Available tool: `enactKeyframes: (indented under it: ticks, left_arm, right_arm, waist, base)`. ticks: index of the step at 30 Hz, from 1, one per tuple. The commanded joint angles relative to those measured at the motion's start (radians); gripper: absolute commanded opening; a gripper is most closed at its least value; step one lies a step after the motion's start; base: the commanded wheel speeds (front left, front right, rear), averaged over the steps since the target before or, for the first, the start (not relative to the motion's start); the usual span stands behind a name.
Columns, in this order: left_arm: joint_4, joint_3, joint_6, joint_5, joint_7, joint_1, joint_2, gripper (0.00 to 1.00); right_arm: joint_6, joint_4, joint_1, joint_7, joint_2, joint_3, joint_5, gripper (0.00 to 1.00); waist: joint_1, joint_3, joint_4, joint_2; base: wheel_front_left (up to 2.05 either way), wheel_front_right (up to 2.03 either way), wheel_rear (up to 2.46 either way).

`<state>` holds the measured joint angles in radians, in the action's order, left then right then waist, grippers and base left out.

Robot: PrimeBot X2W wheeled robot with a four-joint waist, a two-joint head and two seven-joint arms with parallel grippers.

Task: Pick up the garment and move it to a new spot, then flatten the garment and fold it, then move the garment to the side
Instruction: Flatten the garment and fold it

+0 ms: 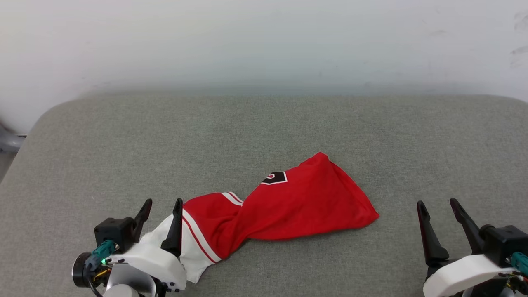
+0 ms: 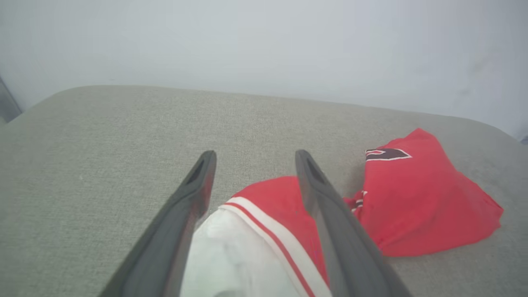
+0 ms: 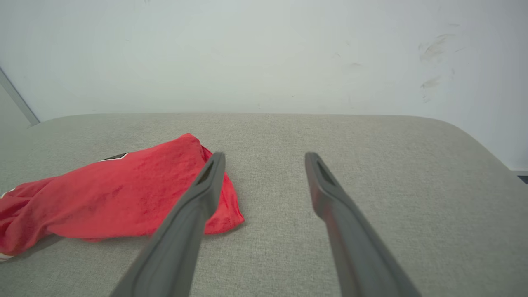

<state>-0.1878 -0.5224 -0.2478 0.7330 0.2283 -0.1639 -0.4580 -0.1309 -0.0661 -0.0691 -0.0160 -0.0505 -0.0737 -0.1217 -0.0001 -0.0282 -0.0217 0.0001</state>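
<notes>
garment [image 1: 288,206], its white sleeve below the wide-apart left pincer [image 1: 163,202]; right pincer [image 1: 437,203] apart, well clear

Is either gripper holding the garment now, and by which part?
Nothing is held: left gripper open above the white sleeve of the garment; right gripper open, apart.
</notes>
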Motion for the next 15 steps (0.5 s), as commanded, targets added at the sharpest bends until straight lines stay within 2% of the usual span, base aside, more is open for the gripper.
enactKeyframes:
  ticks: [1, 8, 15]
  left_arm:
    - [0.02, 0.003, -0.005, -0.017, 0.014, -0.001, 0.008, 1.0]
    - [0.133, 0.046, -0.003, -0.114, 0.037, 0.023, 0.026, 1.0]
    - [0.222, 0.098, 0.006, -0.196, 0.038, 0.064, 0.071, 1.0]
  right_arm:
    - [0.0, -0.006, -0.013, -0.003, 0.001, -0.002, 0.007, 1.0]
    - [0.0, -0.012, -0.024, -0.02, 0.001, -0.024, 0.013, 1.0]
    - [0.0, 0.04, 0.005, -0.075, 0.001, -0.063, -0.011, 1.0]
  waist:
    - [0.0001, 0.011, 0.001, -0.0001]
    - [0.0001, 0.021, -0.001, -0.0001]
    - [0.0001, 0.0, -0.042, -0.0001]
  base:
    - [0.0, 0.0, 0.0]
    - [0.0, 0.0, 0.0]
    - [0.0, 0.0, 0.0]
